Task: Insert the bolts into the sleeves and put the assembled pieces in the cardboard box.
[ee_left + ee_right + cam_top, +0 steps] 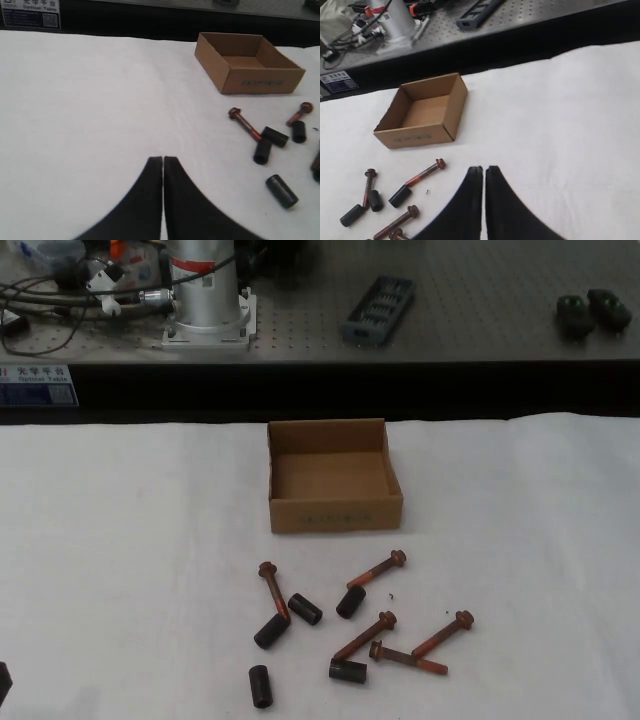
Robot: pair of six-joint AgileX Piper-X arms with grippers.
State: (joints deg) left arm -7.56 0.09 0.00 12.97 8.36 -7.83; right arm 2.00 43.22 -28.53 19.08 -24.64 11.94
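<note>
Fingers (pixel 147 200) of the left gripper (pixel 163 160) pressed flat together, gripping nothing, above bare white cloth (pixel 90 100) spread over the bench. Fingers (pixel 467 210) of the right gripper (pixel 483 169) likewise closed on nothing, over the same cloth, near the scattered parts.

Cardboard box (pixel 335 512) upright and open at the top, toward the far edge of the cloth. Just in front of the box, five bolts and five sleeves lying loose.

- One bolt (pixel 272 588) with its tip against a sleeve (pixel 269 631), and a second sleeve (pixel 305 608) just beside the shank.
- Bolt nearest the box (pixel 377 570) ending at the mouth of a sleeve (pixel 351 601). Impossible to tell whether the tip sits inside.
- Middle bolt (pixel 366 635) pointing at a sleeve (pixel 347 671) close by.
- Two more bolts (pixel 443 633) (pixel 407 657) touching, on the right side of the group.
- Last sleeve (pixel 261 686) apart from the rest, nearest the arms.

Beyond the cloth, a perforated table (pixel 480 300) with a silver post (pixel 205 290), cables and a dark tray (pixel 378 308).
</note>
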